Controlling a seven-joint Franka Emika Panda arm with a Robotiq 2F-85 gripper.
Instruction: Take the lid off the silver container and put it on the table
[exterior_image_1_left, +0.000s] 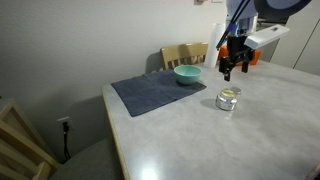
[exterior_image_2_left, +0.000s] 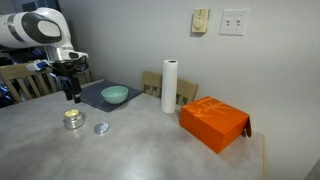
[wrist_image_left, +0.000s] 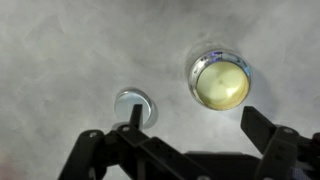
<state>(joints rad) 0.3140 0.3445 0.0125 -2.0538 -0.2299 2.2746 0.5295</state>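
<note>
The silver container (wrist_image_left: 221, 82) stands open on the table (exterior_image_2_left: 150, 150), with pale yellow contents showing inside. It also shows in both exterior views (exterior_image_1_left: 228, 99) (exterior_image_2_left: 73, 120). The lid (wrist_image_left: 134, 105) lies flat on the tabletop a short way beside the container, apart from it (exterior_image_2_left: 102, 128). My gripper (wrist_image_left: 180, 150) is open and empty. It hangs above the container and lid, clear of both (exterior_image_1_left: 232, 68) (exterior_image_2_left: 72, 95).
A teal bowl (exterior_image_2_left: 114, 95) sits on a dark blue-grey placemat (exterior_image_1_left: 150, 92) behind the container. An orange box (exterior_image_2_left: 213, 123) and a paper towel roll (exterior_image_2_left: 169, 86) stand further along the table. A wooden chair (exterior_image_1_left: 185, 54) stands at the table's far edge.
</note>
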